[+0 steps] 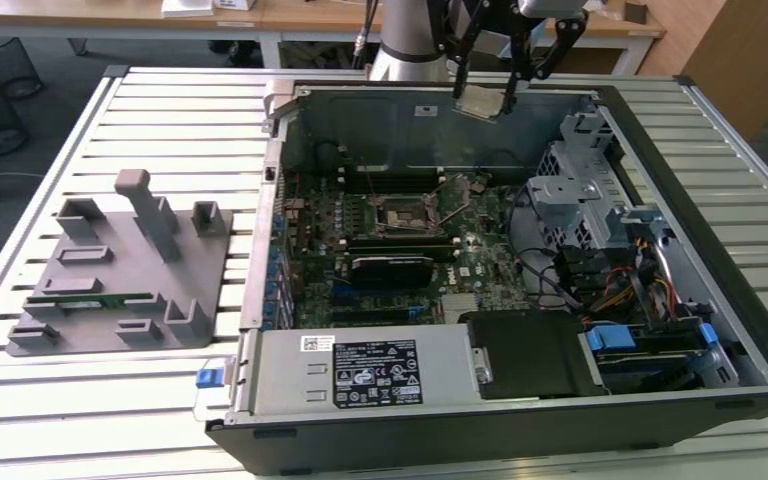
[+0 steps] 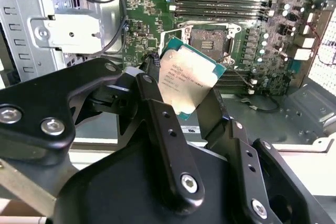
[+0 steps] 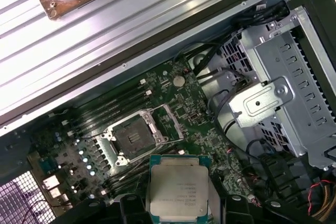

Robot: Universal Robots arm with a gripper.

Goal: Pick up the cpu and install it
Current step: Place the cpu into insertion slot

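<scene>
The gripper [image 2: 185,95] pinches the cpu [image 2: 190,77] by its edges, tilted, high over the far end of the case [image 1: 518,440] and short of the bare socket [image 3: 130,139], so a tilted approach might seat it crooked; the exterior view gives its height, the wrist views its tilt.
</scene>
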